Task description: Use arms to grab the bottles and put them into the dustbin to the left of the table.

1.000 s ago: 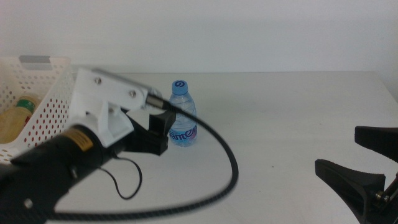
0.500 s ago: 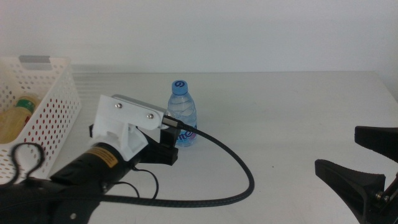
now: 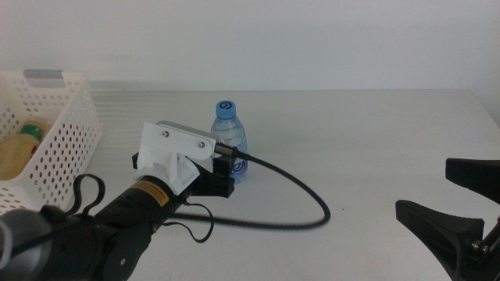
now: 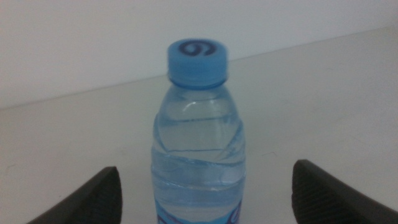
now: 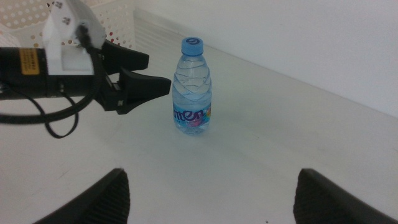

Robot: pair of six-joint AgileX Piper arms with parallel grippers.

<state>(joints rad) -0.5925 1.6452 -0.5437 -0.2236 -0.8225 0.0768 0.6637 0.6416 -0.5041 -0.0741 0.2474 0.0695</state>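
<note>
Near the table's [image 3: 375, 156] middle stands the water bottle [image 3: 230, 143], upright, blue cap on. Left arm [image 3: 117, 226] reaches in low from the near left, its white housing angled toward the bottle; the left gripper [image 5: 152, 81] is spread wide, fingertips just short of the bottle's left side — not touching. At the far left sits the dustbin [image 3: 66, 133], a yellow bottle [image 3: 19, 148] lying inside. Right gripper [image 3: 461, 203] waits at the near right edge — jaws parted, well apart from the bottle.
</note>
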